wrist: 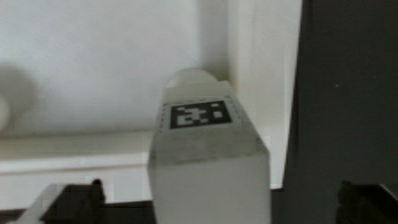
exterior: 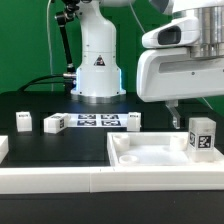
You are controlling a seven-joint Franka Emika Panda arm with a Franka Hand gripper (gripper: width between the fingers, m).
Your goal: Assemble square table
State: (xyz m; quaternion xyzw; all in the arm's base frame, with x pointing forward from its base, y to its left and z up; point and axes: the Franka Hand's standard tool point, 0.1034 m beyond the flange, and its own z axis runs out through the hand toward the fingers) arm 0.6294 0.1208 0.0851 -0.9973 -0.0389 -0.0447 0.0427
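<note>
Wrist view: the pincer (wrist: 214,205) is seen spread wide with nothing held, its fingertips (wrist: 63,200) set either side of an upright leg block (wrist: 210,165). The block appears to be stood at the near right corner of the square top (exterior: 150,160), which is placed near the front edge of the table (exterior: 60,145), towards the exterior view's right. If the jaws are closed off-centre, the block could be tipped or pushed aside.
</note>
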